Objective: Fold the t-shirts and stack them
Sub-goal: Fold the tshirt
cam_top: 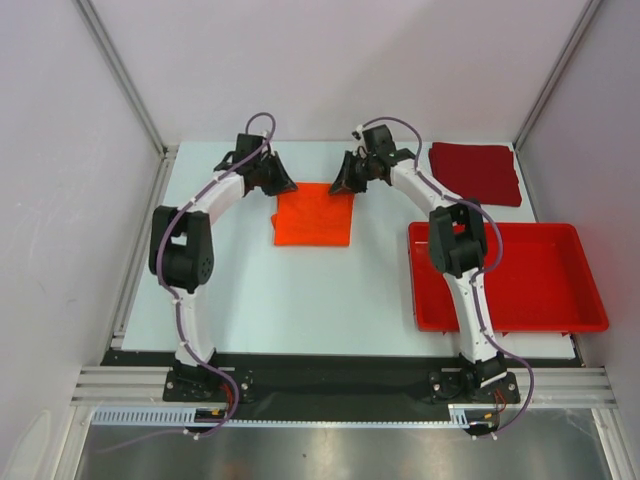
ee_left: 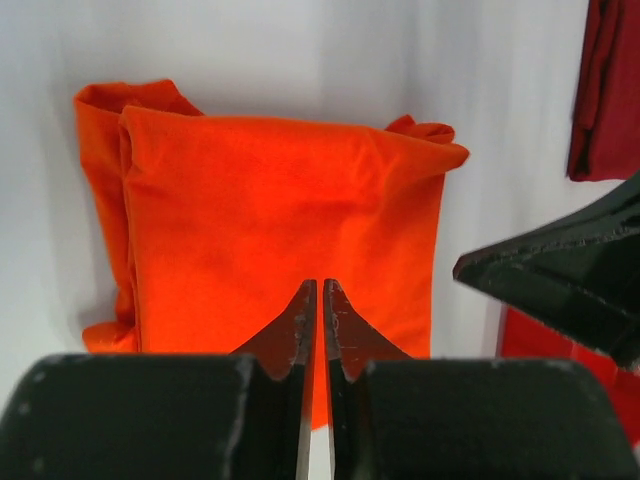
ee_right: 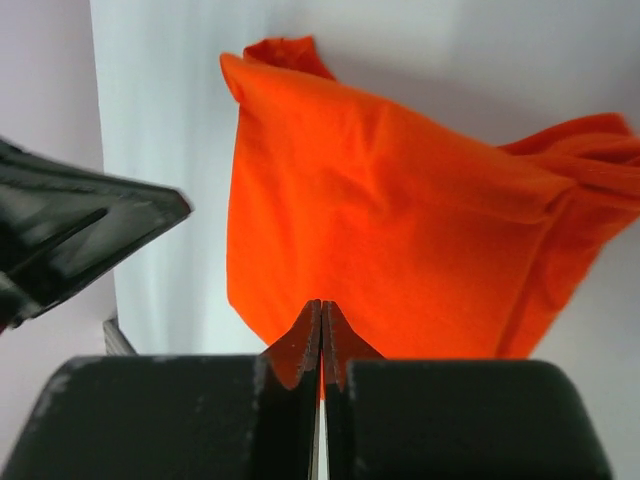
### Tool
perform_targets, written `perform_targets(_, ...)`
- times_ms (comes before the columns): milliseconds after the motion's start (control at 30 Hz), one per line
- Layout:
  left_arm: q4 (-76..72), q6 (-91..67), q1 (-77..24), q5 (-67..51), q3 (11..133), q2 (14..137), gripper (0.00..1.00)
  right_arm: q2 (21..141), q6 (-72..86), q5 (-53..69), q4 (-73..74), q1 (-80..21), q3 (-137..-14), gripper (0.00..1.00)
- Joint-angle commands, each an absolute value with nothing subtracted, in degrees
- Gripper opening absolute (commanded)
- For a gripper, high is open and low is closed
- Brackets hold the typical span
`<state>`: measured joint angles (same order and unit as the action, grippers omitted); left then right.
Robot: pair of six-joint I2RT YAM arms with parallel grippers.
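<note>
Lab cell — white panels [cam_top: 330, 60], aluminium rails [cam_top: 340, 385]

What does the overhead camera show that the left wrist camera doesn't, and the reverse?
Only overhead: the left arm and right arm from base to wrist, the whole red tray, and the dark red shirt as a complete folded square. Only left wrist: the left gripper's fingertips pressed together, close up, and layered folds along the orange shirt's side edge. Both: the orange shirt folded on the white table.

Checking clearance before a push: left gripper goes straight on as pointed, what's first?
The orange t-shirt, directly ahead of the left gripper; its tips are closed; whether they already touch it is unclear.
</note>
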<state>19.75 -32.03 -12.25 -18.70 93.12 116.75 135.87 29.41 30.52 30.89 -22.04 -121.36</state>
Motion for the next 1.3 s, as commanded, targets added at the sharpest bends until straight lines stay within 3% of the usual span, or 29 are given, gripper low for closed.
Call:
perform_targets(0, 13.80, -32.43, -12.39, -22.33, 93.43, 119.61, 0.09, 137.37, 32.68, 33.84, 23.04, -21.44, -120.32, 0.00)
perform_targets(267, 5.64, -33.21, -9.94, -21.80, 95.71, 128.49, 0.06, 146.32, 35.51, 35.25, 10.03, -19.34, -118.92, 0.00)
perform_targets(467, 2.64, -34.10, -6.95, -21.27, 97.73, 132.45, 0.05, 150.11, 34.64, 33.32, 10.08, -16.62, -122.24, 0.00)
perform_targets(633, 6.58, -31.82, -6.33, -20.92, 100.54, 131.31, 0.06, 150.03, 33.05, 31.55, 17.39, -14.24, -129.11, 0.13)
perform_targets(700, 7.99, -31.20, -6.33, -21.44, 99.94, 128.77, 0.06, 148.63, 30.69, 29.98, 22.04, -14.24, -130.07, 0.20)
perform_targets(833, 9.74, -30.42, -7.20, -22.15, 94.06, 121.92, 0.07, 140.48, 26.99, 29.44, 27.41, -14.85, -126.84, 0.24)
perform_targets(1133, 12.47, -29.62, -8.79, -21.62, 78.07, 105.31, 0.07, 120.78, 22.32, 25.41, 30.24, -20.73, -106.98, 0.38)
perform_targets(1267, 12.22, -30.06, -9.22, -23.02, 72.87, 102.49, 0.07, 116.63, 25.04, 30.13, 28.13, -23.38, -100.03, 0.38)
